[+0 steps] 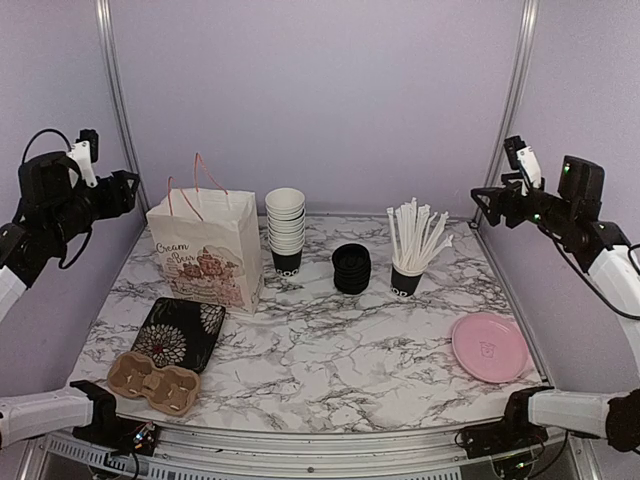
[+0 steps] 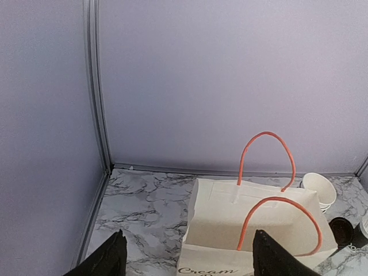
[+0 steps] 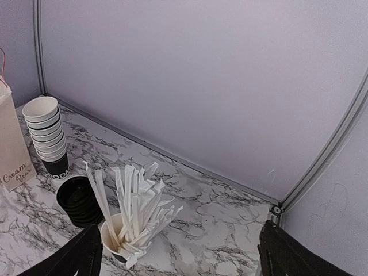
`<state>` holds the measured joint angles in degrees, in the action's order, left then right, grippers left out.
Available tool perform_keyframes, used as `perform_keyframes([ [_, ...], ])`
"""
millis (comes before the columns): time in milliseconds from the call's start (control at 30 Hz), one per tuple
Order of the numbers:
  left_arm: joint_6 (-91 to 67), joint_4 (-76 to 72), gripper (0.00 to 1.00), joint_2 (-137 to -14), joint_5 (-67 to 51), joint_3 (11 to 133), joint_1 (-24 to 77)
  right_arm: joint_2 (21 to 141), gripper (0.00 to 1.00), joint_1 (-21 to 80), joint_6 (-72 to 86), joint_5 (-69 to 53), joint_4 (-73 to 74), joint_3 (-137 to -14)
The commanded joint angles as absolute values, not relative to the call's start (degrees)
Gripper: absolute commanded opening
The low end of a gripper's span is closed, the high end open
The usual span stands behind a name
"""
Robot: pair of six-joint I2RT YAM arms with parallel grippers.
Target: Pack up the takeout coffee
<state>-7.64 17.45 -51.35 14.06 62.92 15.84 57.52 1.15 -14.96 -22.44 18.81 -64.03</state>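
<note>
Left end effector and right end effector spread, empty: a careless descent could topple the orange-handled white paper bag at the table's left edge.

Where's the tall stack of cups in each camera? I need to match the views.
Top external: stack of cups, back centre-left.
Left wrist: stack of cups at far right edge.
Right wrist: stack of cups at left side.
Shared landmark: paper bag, beside the stack in all three.
</note>
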Motion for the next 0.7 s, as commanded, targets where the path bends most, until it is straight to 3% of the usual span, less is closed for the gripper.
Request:
perform_keyframes([
  [0, -9.88, 18.12, 0.76, -50.54, 1.07, 67.40, 16.50, 56.43, 0.95, 2.70, -16.22, -25.66, 21.95, -64.41],
  [200, -9.10, 22.60, 0.74, -54.72, -7.64, 76.08, 22.29, 61.73, 0.98, 7.73, -25.27, -37.83, 29.31, -71.06],
  [267, -8.72, 23.66, 0.73, -56.14, -9.89, 78.31, 24.52, 65.76, 0.97, 12.32, -26.72, -36.36, 31.39, -75.37],
  [500, -7.17, 27.28, 0.63, -60.43, -13.81, 79.84, 32.80, 83.45, 0.70, 30.19, -34.28, -23.69, 37.49, -94.04],
  [667, -6.34, 29.36, 0.62, -62.88, -13.98, 76.65, 39.67, 97.03, 0.56, 38.79, -37.17, -15.50, 38.66, -105.74],
])
